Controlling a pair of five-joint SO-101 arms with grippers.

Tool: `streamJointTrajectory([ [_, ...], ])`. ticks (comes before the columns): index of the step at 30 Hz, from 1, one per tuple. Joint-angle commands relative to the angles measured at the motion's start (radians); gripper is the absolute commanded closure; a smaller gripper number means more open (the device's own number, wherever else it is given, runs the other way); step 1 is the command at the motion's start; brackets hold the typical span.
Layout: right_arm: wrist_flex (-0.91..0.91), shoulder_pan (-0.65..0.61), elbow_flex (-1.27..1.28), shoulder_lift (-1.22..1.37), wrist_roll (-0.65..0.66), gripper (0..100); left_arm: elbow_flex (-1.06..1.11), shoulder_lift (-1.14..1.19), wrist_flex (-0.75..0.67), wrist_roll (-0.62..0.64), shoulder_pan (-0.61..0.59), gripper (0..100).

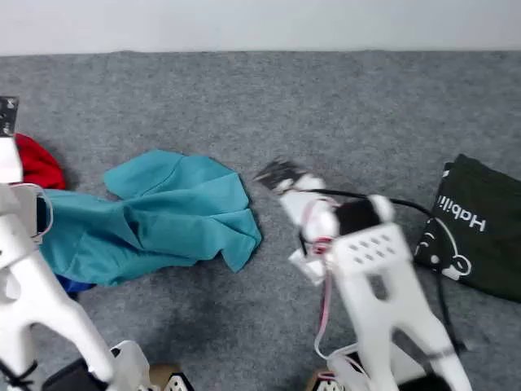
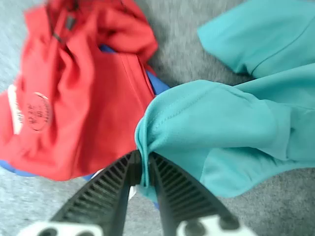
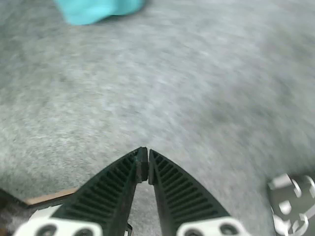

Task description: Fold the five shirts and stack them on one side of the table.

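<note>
Left wrist view, end effector (image 2: 144, 161) pinching shirt (image 2: 221, 132)

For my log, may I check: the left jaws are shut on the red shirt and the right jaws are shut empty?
Not quite: the left wrist view shows the left gripper with jaws shut on the teal shirt, not the red shirt beside it. The right gripper is indeed shut empty.
</note>
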Motion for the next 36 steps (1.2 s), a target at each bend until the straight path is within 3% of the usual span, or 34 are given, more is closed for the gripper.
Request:
streamJointTrajectory([
  [1,-0.044,-0.113,-0.16,0.162,0.012,98.8,0.03,0.031,-0.075,0.037,-0.017,100],
  [13,-0.124,-0.286,-0.654,0.835,0.031,98.9,0.035,0.091,-0.092,0.043,-0.017,100],
  [18,-0.124,-0.22,-0.928,1.112,0.095,98.9,0.035,0.091,-0.091,0.057,-0.04,100],
  [25,-0.104,-0.074,-1.505,1.365,0.13,98.9,0.035,0.091,-0.092,0.086,-0.124,100],
  [33,0.272,-0.062,-1.929,1.461,0.13,99.0,0.035,0.091,-0.092,0.087,-0.143,100],
  [36,0.283,-0.058,-1.935,1.44,0.126,99.0,0.035,0.091,-0.092,0.089,-0.138,100],
])
